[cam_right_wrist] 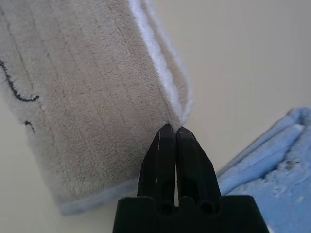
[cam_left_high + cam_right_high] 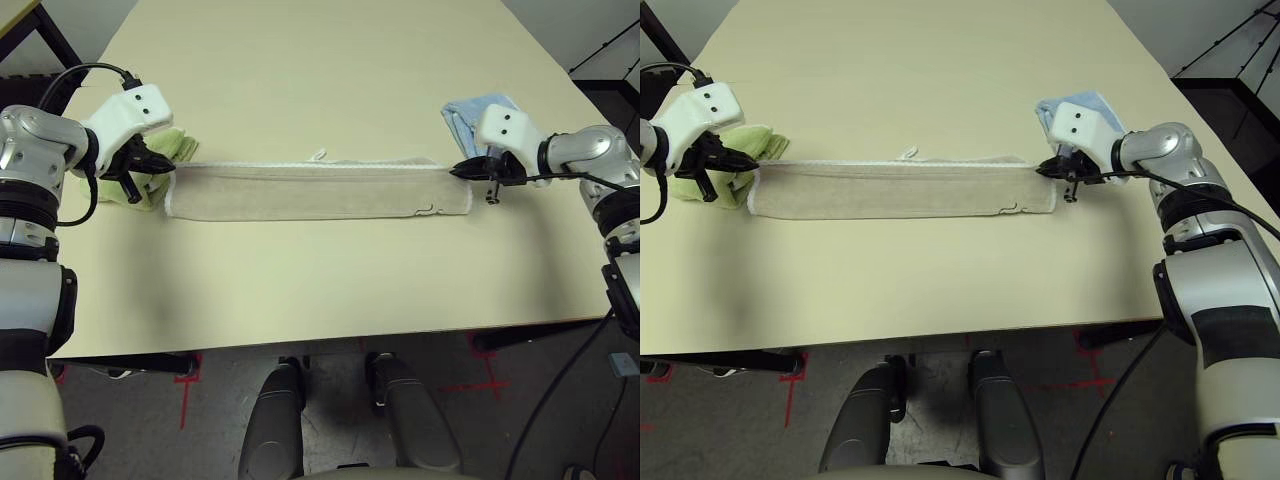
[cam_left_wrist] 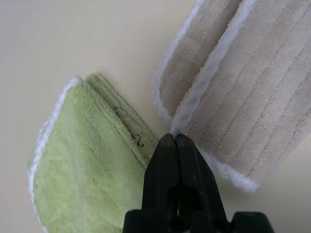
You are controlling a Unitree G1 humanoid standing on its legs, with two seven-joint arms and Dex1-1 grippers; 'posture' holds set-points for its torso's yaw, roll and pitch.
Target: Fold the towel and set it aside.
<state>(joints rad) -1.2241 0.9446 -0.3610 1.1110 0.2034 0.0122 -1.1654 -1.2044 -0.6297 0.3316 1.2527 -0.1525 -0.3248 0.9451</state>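
Note:
The beige towel [image 2: 310, 190] lies across the table as a long narrow strip, folded lengthwise, with its white stitched edging along the far side. A small white loop [image 2: 318, 155] sticks out there, and a dark logo [image 2: 430, 210] sits near the right end. My left gripper [image 2: 170, 165] is shut on the towel's far left corner; in the left wrist view its tips [image 3: 172, 136] pinch the white edging. At the far right corner my right gripper [image 2: 455, 170] is shut on the towel, its tips [image 1: 172, 127] meeting at the folded edge.
A light green folded towel [image 2: 178, 142] lies under and behind my left gripper. A light blue folded towel [image 2: 468, 112] lies just behind my right gripper. The table's front edge [image 2: 300, 342] runs near my body, and bare tabletop stretches beyond the strip.

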